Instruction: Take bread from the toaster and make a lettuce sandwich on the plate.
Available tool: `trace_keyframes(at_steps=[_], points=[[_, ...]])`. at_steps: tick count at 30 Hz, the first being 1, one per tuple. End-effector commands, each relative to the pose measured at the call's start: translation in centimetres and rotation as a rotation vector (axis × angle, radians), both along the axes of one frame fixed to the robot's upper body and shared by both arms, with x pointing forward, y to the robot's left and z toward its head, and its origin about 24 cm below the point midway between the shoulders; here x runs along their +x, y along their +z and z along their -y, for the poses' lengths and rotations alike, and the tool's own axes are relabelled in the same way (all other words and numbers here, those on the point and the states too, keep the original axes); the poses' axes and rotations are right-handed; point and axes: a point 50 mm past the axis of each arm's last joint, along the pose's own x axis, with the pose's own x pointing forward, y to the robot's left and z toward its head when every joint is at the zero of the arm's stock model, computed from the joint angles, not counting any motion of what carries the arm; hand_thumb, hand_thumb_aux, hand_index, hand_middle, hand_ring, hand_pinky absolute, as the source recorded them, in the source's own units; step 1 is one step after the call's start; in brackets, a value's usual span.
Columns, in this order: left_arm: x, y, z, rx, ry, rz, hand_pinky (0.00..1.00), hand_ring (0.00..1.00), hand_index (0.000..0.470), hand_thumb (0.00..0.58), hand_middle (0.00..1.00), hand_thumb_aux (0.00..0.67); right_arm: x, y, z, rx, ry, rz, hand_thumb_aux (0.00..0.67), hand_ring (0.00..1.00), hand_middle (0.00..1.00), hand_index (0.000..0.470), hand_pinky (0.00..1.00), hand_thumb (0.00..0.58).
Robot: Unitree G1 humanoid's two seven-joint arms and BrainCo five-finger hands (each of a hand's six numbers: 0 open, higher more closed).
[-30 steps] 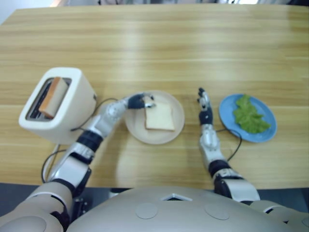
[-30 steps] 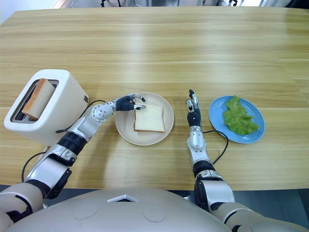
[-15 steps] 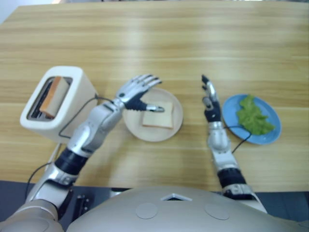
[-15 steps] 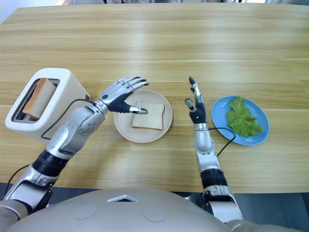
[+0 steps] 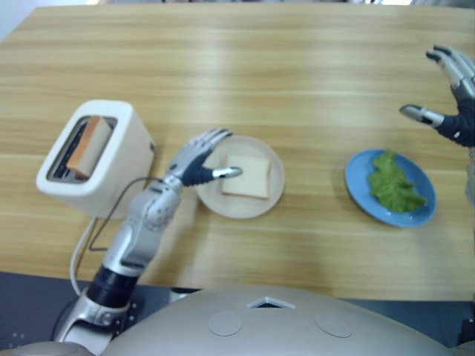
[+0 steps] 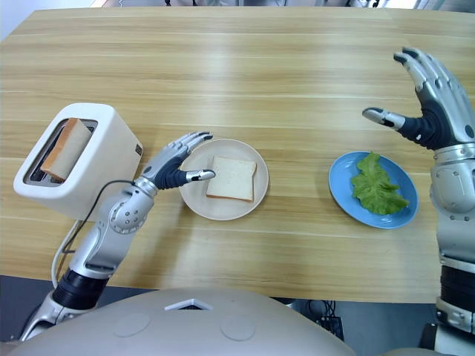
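Since a second ago the right robot hand [image 6: 432, 100] has left its spot on the pale wooden desk [image 6: 260, 74] between the two plates and swung up and out to the right. Over the same time the left robot hand [image 6: 175, 160] has let go of the square slice of white bread [image 6: 231, 178], lifted, and come to hover above the left rim of the round tan plate [image 6: 223, 213].

Nearest, the left robot hand hovers well above that rim, fingers fanned apart and empty. Its thumb reaches over the rim toward the bread, the tip above the left part of the slice. The hand does not touch the plate. The white slice lies flat on the tan plate, a little right of centre. Well apart to the right, a round blue plate [image 6: 401, 215] carries a ruffled green lettuce leaf [image 6: 375, 190]. Left of the tan plate, a boxy white toaster [image 6: 100, 167] stands on the desk, with a browned slice of toast [image 6: 63, 148] upright in its slot, the top edge poking out. Farthest, the right robot hand hangs in the air beyond the blue plate, fingers spread wide, holding nothing.
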Motion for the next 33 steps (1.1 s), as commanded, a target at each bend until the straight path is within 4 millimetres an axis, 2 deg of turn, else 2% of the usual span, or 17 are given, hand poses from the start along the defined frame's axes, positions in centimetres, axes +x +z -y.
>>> trace_keyframes(at_steps=[1, 5, 10, 17, 33], points=[[-0.7, -0.9, -0.5, -0.088, 0.075, -0.055, 0.0, 0.0, 0.0, 0.0, 0.0, 0.0, 0.0, -6.6, 3.4, -0.095, -0.105, -0.228, 0.0, 0.0, 0.0, 0.0, 0.0, 0.0], [-1.7, -2.0, 0.1, -0.117, 0.078, -0.096, 0.0, 0.0, 0.0, 0.0, 0.0, 0.0, -0.9, -11.0, 5.7, -0.109, -0.196, -0.368, 0.0, 0.0, 0.0, 0.0, 0.0, 0.0], [-2.5, -2.8, 0.7, -0.127, 0.077, -0.122, 0.0, 0.0, 0.0, 0.0, 0.0, 0.0, -1.4, -13.6, 6.2, -0.119, -0.234, -0.442, 0.0, 0.0, 0.0, 0.0, 0.0, 0.0], [-2.2, -2.7, 0.8, -0.133, 0.08, -0.108, 0.0, 0.0, 0.0, 0.0, 0.0, 0.0, -1.8, -14.3, 5.9, -0.192, -0.188, -0.454, 0.0, 0.0, 0.0, 0.0, 0.0, 0.0], [-1.9, -2.8, 0.6, -0.12, 0.091, -0.104, 0.0, 0.0, 0.0, 0.0, 0.0, 0.0, -2.7, -14.5, 5.6, -0.417, -0.124, -0.449, 0.0, 0.0, 0.0, 0.0, 0.0, 0.0]])
